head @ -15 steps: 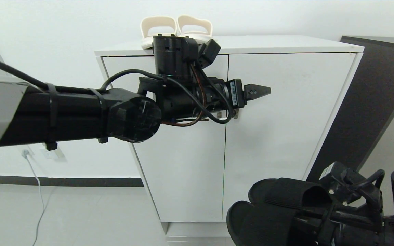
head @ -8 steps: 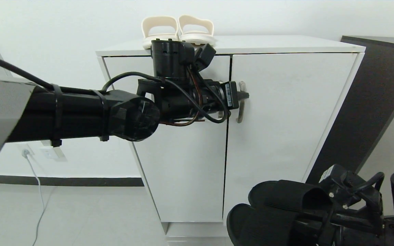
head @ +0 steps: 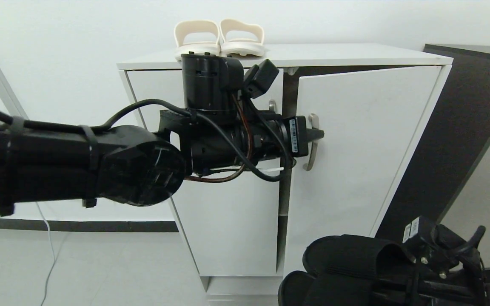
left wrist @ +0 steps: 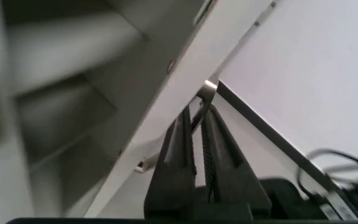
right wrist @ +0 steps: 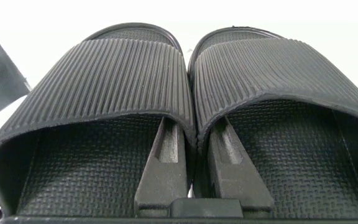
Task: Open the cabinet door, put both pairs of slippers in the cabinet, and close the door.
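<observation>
White cabinet door (head: 364,140) ajar, handle (head: 311,158) clamped in left gripper (head: 318,135); right gripper (right wrist: 193,127) pinches black slippers (right wrist: 126,81)

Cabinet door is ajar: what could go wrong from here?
1. Left gripper holds the thin handle near the jaws' tips; it may slip as the door swings.
2. Black slippers in the right gripper sit low before that door; it may hit them.
</observation>
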{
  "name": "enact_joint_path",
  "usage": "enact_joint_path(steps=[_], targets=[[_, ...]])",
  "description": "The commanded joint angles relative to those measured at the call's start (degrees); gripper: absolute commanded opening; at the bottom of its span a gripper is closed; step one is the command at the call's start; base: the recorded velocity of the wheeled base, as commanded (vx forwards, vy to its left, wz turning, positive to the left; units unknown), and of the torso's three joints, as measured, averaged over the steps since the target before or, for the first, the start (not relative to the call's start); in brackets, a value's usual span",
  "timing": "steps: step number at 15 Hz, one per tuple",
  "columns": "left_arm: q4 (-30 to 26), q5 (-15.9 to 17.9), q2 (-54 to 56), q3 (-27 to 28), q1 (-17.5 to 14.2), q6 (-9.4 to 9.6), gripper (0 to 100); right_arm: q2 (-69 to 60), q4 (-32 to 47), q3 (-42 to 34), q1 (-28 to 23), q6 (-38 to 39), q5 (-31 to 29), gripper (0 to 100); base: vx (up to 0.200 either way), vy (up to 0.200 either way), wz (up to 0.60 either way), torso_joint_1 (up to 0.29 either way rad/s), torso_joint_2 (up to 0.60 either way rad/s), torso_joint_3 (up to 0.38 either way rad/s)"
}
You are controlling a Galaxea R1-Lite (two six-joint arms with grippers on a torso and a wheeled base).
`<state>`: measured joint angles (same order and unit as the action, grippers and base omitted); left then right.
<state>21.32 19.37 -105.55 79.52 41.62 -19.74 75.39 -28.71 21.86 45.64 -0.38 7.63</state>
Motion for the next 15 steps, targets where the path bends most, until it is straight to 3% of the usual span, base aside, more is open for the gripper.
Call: enact_joint_path(steps=[1,6,9,15], targets=[[0.48,-0.3,4.91,-4.02,1.36,0.22,0,-2.0,0.06,-0.94,0.06,-0.85,0.81,0,0.0,0.0,0.0,0.0,0.0,0.0],[0.48,-0.74,13.44,-11.4,1.1,0.31,0,-2.0,0.23,-0.85,0.24,-0.94,0.72,0,0.0,0.0,0.0,0.0,0.0,0.0],[3.11,-0.39,13.44,-12.55,-1.63,-0.04,0,-2.09,0.23,-1.38,1.12,-1.03,0.54,0,0.0,0.0,0.0,0.0,0.0,0.0],[11.2,-0.12,1.48,-6.48,-3.47,-1.88,0,-3.14,0.06,-3.49,4.72,-1.03,0.54,0,0.0,0.0,0.0,0.0,0.0,0.0]])
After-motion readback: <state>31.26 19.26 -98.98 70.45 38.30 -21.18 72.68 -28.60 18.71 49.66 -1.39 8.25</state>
